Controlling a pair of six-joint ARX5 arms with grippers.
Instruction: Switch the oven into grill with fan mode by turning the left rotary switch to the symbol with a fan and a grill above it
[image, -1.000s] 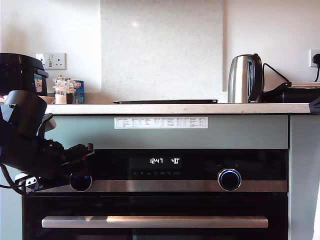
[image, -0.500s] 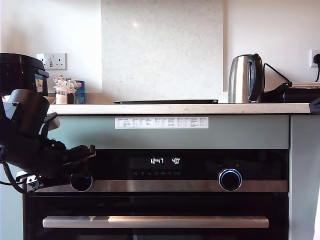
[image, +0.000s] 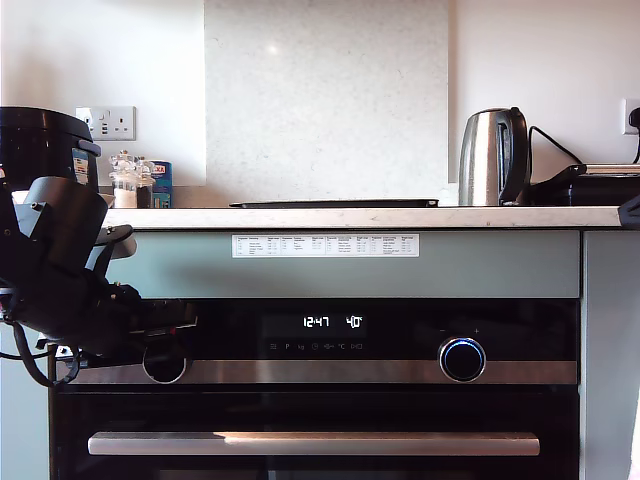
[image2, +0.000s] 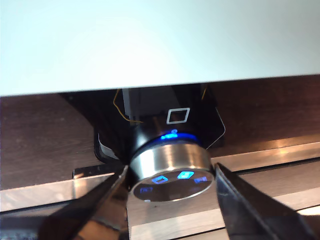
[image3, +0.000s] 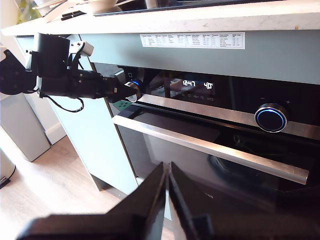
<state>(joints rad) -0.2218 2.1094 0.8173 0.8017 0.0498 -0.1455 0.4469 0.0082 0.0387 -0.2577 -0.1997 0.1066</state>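
Oven (image: 330, 400), exterior view: wide black glass front under the desk (image: 360, 217), long axis horizontal; steel trim strip and long bar handle (image: 313, 443) run the same way. White display (image: 332, 322) reads 12:47 and 40. Left rotary switch (image: 164, 363) sits on the trim at the exterior view's left, mostly hidden behind my first claw (image: 160, 330); only its chrome rim shows. Second knob (image: 462, 359) w/ blue ring at the exterior view's right. Kettle (image: 491, 158) and jars (image: 128, 180) on desk; oven bottom cut off.

First wrist view: left rotary switch (image2: 171, 172) sticks straight out from the panel, axis toward camera. Brushed steel side, dark face w/ small blue lit icons, blue glow at base. Icons too blurred to read. My first claw (image2: 170, 192) part open, fingers (image2: 102, 197) straddling the knob; contact can't be told. White square symbol on panel behind.

Second wrist view: my second claw (image3: 166, 182) pressed together, holding nothing, well away from oven (image3: 210, 150). Left rotary switch (image3: 132, 89) seen at tip of my first claw (image3: 120, 90); its face not legible.
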